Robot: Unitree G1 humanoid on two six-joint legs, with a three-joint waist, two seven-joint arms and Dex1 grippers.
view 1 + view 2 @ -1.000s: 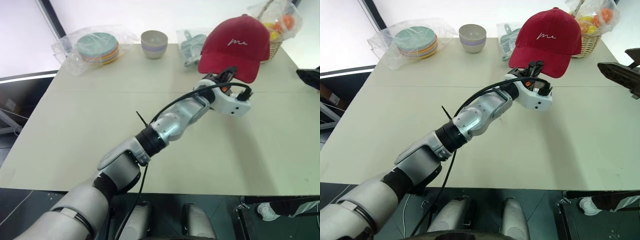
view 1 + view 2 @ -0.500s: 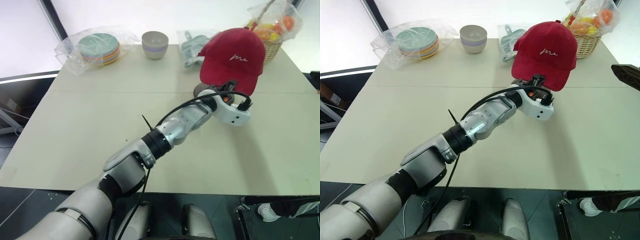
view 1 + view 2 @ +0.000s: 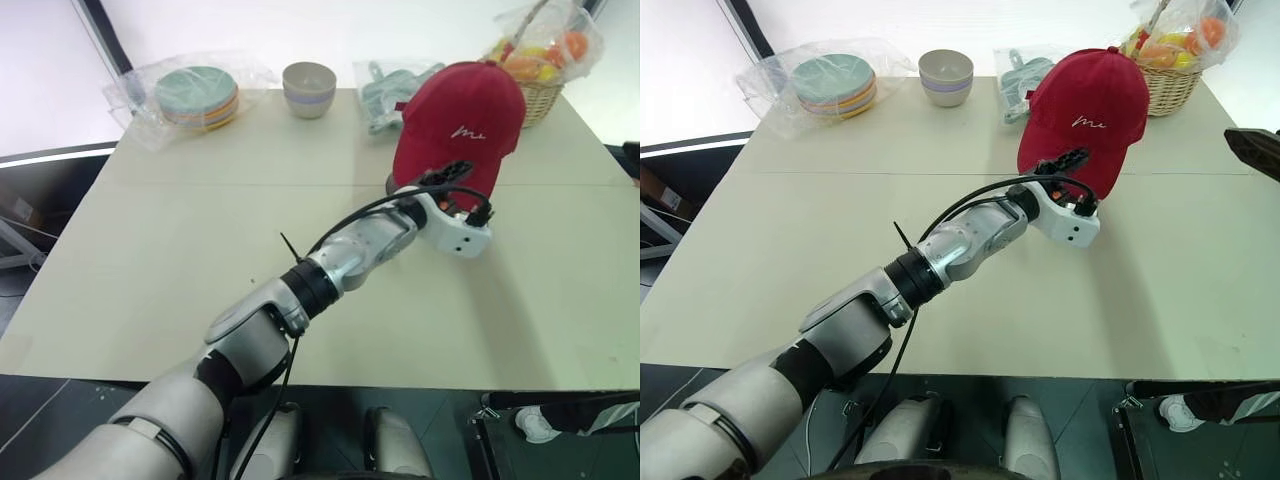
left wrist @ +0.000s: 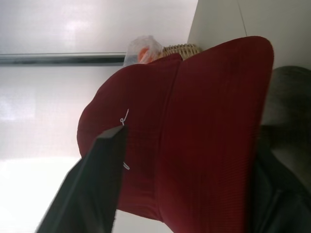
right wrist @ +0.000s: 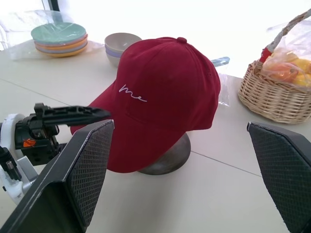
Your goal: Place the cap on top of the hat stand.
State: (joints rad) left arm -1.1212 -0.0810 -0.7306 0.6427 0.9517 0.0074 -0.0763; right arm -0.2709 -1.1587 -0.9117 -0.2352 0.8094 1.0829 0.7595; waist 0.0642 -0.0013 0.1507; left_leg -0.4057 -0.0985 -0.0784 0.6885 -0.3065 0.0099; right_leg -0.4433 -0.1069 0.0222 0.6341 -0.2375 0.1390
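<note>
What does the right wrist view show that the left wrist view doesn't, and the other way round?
Right wrist view alone: the left gripper seen from the side with its jaws apart at the brim, the right gripper open with the cap between its fingers in the picture, the bowl and the bagged plates.
Left wrist view alone: the cap's brim close up from the front, one black finger crossing it.
Both: the hat stand's round base, the red cap with white script, and the wicker basket behind it.
</note>
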